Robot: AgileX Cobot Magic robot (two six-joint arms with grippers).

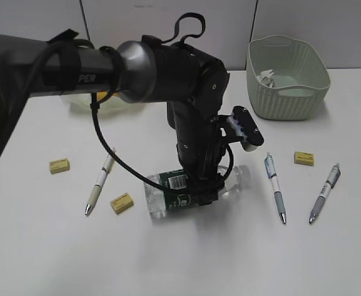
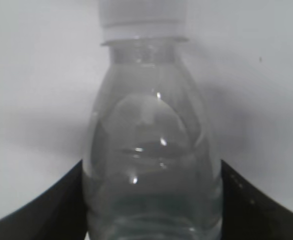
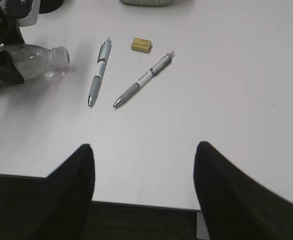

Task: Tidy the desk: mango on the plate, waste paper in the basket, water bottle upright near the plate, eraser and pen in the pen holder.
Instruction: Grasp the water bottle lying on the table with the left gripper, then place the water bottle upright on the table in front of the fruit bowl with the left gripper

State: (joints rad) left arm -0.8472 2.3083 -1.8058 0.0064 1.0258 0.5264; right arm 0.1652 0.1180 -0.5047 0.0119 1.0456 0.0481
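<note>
Left pincer (image 1: 206,196) straddles the lying bottle (image 1: 190,188); grip uncertain.
Right pincer (image 3: 144,172) hangs open, empty. On the counter (image 1: 186,259), 3 pens and 3 erasers remain; paper (image 1: 267,76) seems already in the basket (image 1: 288,92).

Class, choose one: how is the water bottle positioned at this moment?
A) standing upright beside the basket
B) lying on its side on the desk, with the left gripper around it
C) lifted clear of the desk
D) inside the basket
B: the water bottle lies flat on the desk, with the left gripper straddling its body.
</note>
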